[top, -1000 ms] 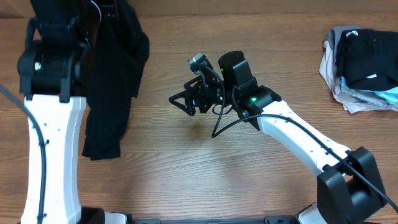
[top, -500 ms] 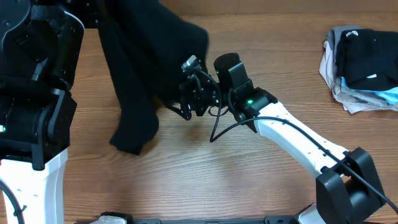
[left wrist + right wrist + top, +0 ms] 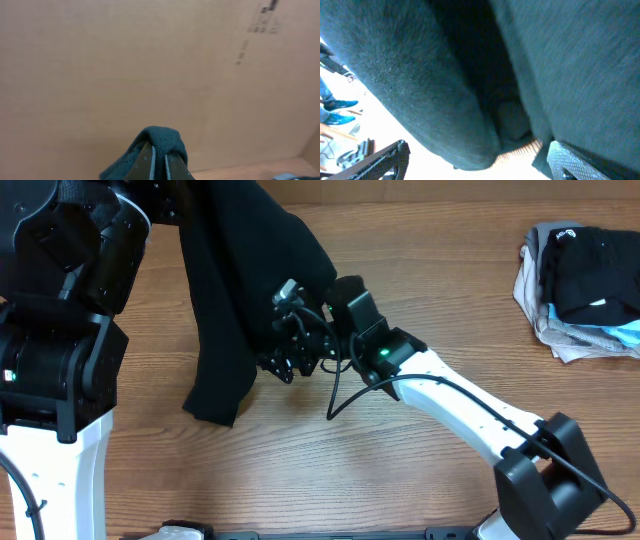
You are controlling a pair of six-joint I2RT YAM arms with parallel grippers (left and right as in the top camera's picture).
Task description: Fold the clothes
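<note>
The left arm (image 3: 60,330) rears high. The left pincer (image 3: 159,162) is clamped on a bunch of the black T-shirt (image 3: 250,290), which hangs below it. The right arm (image 3: 450,395) stretches low over the table (image 3: 420,270). The right pincer (image 3: 283,360) is spread wide, with the hanging cloth just ahead of its fingers (image 3: 375,160).

1. Table (image 3: 300,470): light-brown wood-grain top with the grain running left to right. It fills the overhead frame and is lit evenly, with soft shadows.
2. Left wrist view: a plain matte tan panel (image 3: 100,65) takes up nearly the whole frame. Can't tell whether it's a wall or a cardboard sheet.
3. Small dark print marks (image 3: 265,15) sit at the panel's upper right, too small to read.
4. Lower right of that view: a sliver of the wood top meets the panel's base.
5. Right wrist view: the lower left is a blown-out white backdrop (image 3: 395,125). Blurred blue shapes (image 3: 335,107) at the left edge look like a person's shoes.
</note>
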